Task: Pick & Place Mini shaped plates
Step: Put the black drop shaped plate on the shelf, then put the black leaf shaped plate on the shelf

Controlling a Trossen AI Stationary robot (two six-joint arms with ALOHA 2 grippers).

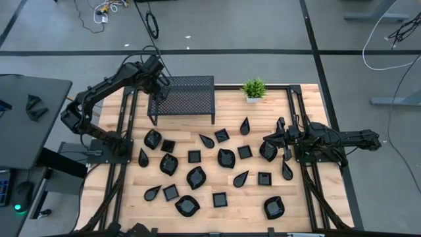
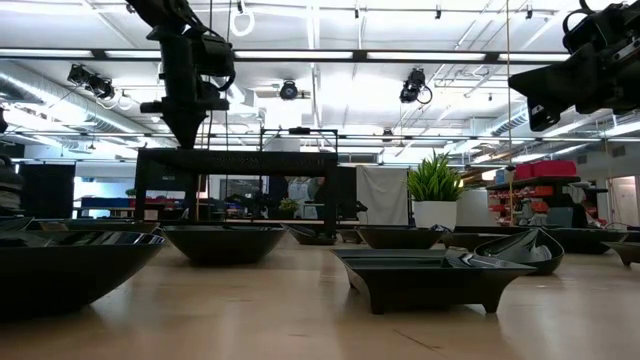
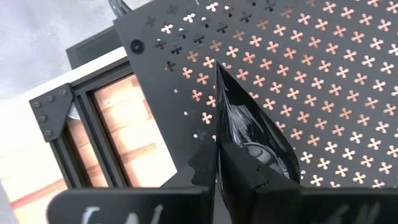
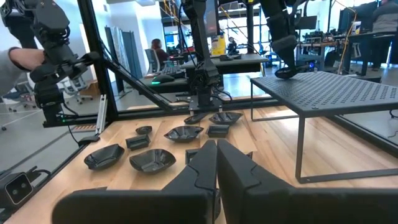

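The left gripper (image 1: 160, 81) hangs over the far-left corner of the perforated metal rack (image 1: 191, 95), its fingers pinching a glossy black teardrop plate (image 3: 245, 134) by the rim, point outward. The plate looks light, rigid, slick and probably breakable, so a thin edge seems the best place to hold it. The left arm reaches up and across from the table's left side. The right gripper (image 1: 270, 139), fingers together and empty, waits well above the table at the right. The other mini shaped plates (image 1: 195, 176) lie scattered on the wooden table (image 1: 131, 197) nearer than the rack.
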